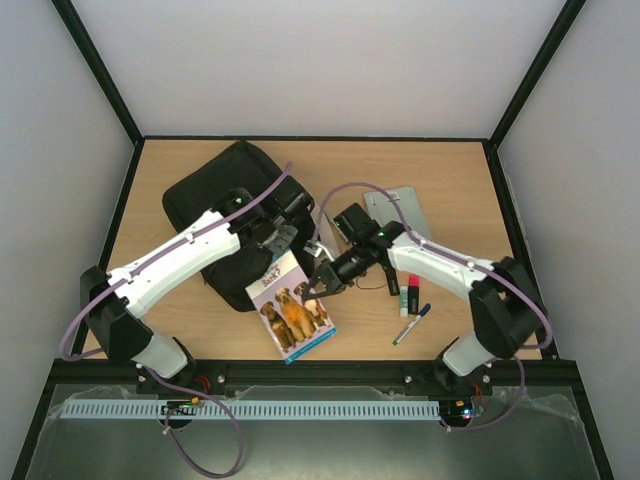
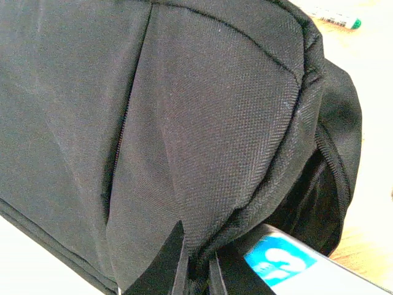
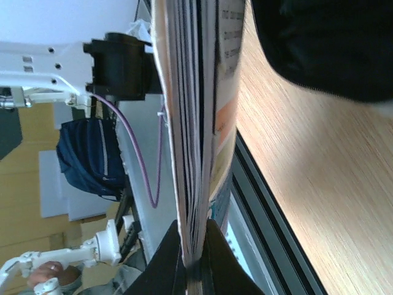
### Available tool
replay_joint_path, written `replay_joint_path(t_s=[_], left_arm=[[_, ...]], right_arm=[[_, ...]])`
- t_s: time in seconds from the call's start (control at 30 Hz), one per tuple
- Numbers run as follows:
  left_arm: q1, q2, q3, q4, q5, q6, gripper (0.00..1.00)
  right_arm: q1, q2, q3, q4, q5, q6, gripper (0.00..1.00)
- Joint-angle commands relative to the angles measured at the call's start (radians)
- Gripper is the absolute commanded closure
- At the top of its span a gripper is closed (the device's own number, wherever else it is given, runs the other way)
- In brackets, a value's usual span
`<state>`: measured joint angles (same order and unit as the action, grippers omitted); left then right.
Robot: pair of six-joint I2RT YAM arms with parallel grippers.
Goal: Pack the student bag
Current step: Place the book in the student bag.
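Here, mid-frame: my left claw (image 2: 196, 253) pinches shut on the student bag (image 1: 215, 200) (black weave); my right claw (image 3: 198, 246) clamps the page edge of the dog book (image 1: 292, 308).

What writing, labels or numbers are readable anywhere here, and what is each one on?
Nothing reads clearly enough to quote.
Book, dog cover: a title line near its top edge, too blurred to read.
Blue patch on the book's corner: white letters, cropped, unreadable.
Book cover in the right wrist view: small print seen edge-on, fragments only.
Markers and pen: labels too small.
Student bag: no text visible.
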<state>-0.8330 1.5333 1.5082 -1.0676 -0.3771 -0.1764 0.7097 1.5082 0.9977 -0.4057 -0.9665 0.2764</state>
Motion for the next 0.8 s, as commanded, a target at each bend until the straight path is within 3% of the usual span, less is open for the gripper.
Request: replay_joint_path(t_s=[0.0,0.47,0.77], left_arm=[[-0.003,-0.072,0.04,0.027,0.019,0.031,0.98],[-0.004,-0.122,0.037,0.017,0.066,0.071,0.98],[-0.004,-0.178,0.053,0.015,0.053,0.08,0.98]], right_arm=[[0.028,0.11,0.13,0.02,-0.1,0.066,0.99],[0.03,0.287,0.302,0.023,-0.059,0.134,0.99],[0.03,0.37,0.182,0.122,0.018,0.198,0.99]])
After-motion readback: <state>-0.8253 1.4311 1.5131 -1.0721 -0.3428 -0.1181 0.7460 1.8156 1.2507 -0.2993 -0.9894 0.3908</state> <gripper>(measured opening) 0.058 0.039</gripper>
